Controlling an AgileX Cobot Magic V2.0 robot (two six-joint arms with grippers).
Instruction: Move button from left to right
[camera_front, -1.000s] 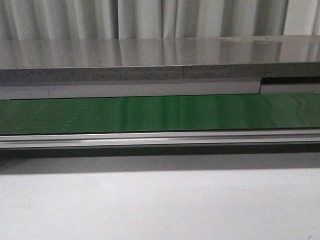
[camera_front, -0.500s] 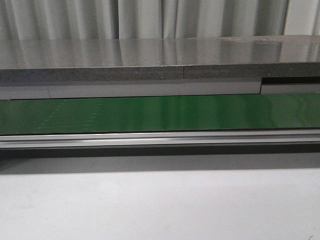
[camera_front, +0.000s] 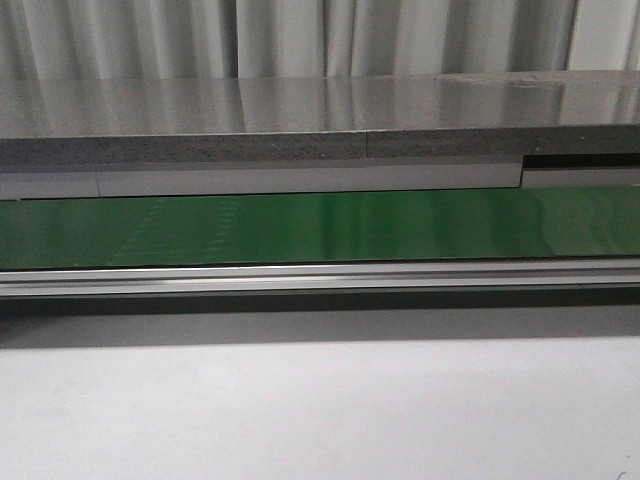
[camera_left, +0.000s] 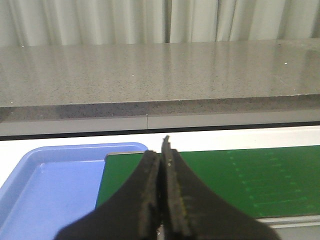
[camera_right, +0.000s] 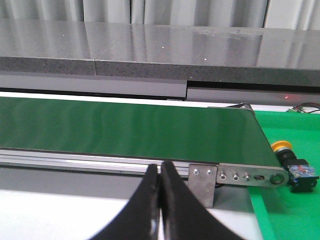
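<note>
Waiting with nothing held: left end effector (camera_left: 161, 187) pinched together over one blue tray (camera_left: 50, 185) and one green belt (camera_left: 240, 175); right end effector (camera_right: 160, 202) likewise closed. One button (camera_right: 292, 162) lies in the green tray (camera_right: 290, 210) far right, seemingly already delivered; next likely another arriving.

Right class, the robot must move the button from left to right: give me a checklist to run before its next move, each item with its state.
1. Button located: ok, lying in the green tray past the belt's end.
2. Left end effector empty: ok, shut on nothing.
3. Right end effector ready to grasp: not ok, shut.
4. Green belt clear: ok.
5. Blue tray holding a button: not ok, none seen.
</note>
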